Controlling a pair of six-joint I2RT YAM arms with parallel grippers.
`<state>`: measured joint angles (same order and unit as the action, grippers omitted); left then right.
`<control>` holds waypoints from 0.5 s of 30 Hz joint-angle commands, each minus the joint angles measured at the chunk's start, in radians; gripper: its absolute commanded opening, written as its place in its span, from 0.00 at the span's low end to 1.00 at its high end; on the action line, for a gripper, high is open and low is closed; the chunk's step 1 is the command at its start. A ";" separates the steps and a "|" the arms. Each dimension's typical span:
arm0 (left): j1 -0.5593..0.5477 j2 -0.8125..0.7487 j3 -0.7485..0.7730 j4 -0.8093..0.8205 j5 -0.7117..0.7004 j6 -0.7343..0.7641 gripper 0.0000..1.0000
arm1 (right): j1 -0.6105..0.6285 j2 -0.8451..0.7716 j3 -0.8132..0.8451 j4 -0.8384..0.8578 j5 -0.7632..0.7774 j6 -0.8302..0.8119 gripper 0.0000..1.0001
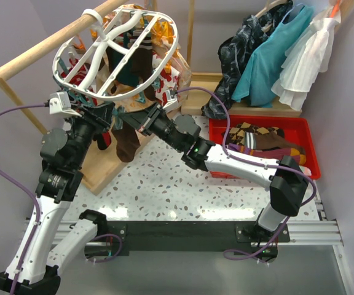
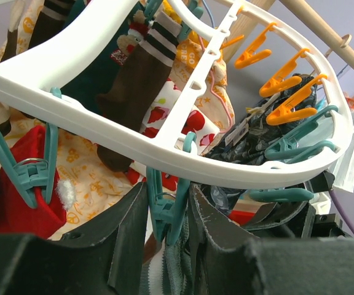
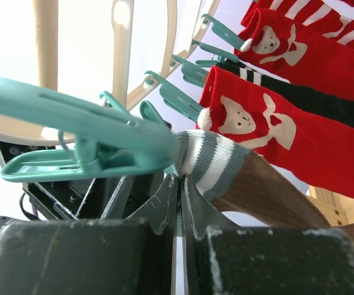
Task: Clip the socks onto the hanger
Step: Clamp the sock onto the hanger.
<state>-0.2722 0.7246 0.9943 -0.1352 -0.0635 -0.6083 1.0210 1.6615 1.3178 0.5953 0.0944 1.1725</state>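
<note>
With your left gripper squeezing a teal clip under the hanger and your right gripper pinching the sock at its mouth, releasing the clip before the cuff seats could drop it.

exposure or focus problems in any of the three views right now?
Top external: even light, sharp, small glare spots along the table's front edge. Left wrist: hanger crisp, left tool dark and soft along the bottom. Right wrist: upper left blown out white behind the hanger, teal clip looms large up close, striped sock and red socks well exposed, right tool dark.
</note>
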 commanded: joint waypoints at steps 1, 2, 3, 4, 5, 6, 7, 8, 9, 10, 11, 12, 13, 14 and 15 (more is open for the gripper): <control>0.001 -0.004 -0.014 0.000 0.022 -0.004 0.00 | 0.008 -0.005 0.041 0.070 0.018 0.023 0.00; 0.001 -0.005 -0.013 0.000 0.024 -0.007 0.00 | 0.008 -0.005 0.044 0.069 0.019 0.024 0.00; 0.001 -0.004 -0.013 0.002 0.025 -0.010 0.00 | 0.010 -0.003 0.047 0.070 0.019 0.027 0.00; 0.001 -0.005 -0.013 0.003 0.027 -0.011 0.00 | 0.008 -0.002 0.049 0.072 0.018 0.027 0.00; 0.001 -0.002 -0.013 0.002 0.027 -0.011 0.00 | 0.008 0.000 0.049 0.072 0.016 0.029 0.00; 0.001 -0.002 -0.014 0.003 0.027 -0.011 0.00 | 0.008 0.001 0.050 0.072 0.016 0.030 0.00; 0.001 -0.002 -0.013 0.005 0.028 -0.013 0.00 | 0.010 0.003 0.057 0.072 0.015 0.030 0.00; 0.001 -0.002 -0.014 0.005 0.030 -0.018 0.00 | 0.008 0.003 0.058 0.070 0.011 0.029 0.00; 0.001 -0.002 -0.014 0.009 0.036 -0.021 0.00 | 0.010 0.003 0.061 0.069 0.013 0.029 0.00; 0.001 -0.001 -0.013 0.011 0.040 -0.024 0.00 | 0.010 0.004 0.058 0.069 0.013 0.029 0.00; 0.001 -0.001 -0.013 0.014 0.045 -0.031 0.00 | 0.010 0.007 0.055 0.070 0.016 0.029 0.00; 0.001 -0.001 -0.013 0.017 0.051 -0.034 0.00 | 0.010 0.007 0.054 0.073 0.016 0.032 0.00; 0.001 -0.001 -0.011 0.017 0.051 -0.038 0.00 | 0.010 0.007 0.049 0.077 0.016 0.033 0.00; 0.001 -0.001 -0.013 0.016 0.051 -0.036 0.00 | 0.010 0.007 0.049 0.080 0.016 0.036 0.00; 0.001 -0.001 -0.013 0.016 0.048 -0.034 0.00 | 0.011 0.009 0.050 0.083 0.016 0.039 0.00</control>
<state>-0.2722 0.7235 0.9943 -0.1207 -0.0494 -0.6220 1.0210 1.6638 1.3273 0.6006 0.0914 1.1912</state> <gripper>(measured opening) 0.347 0.019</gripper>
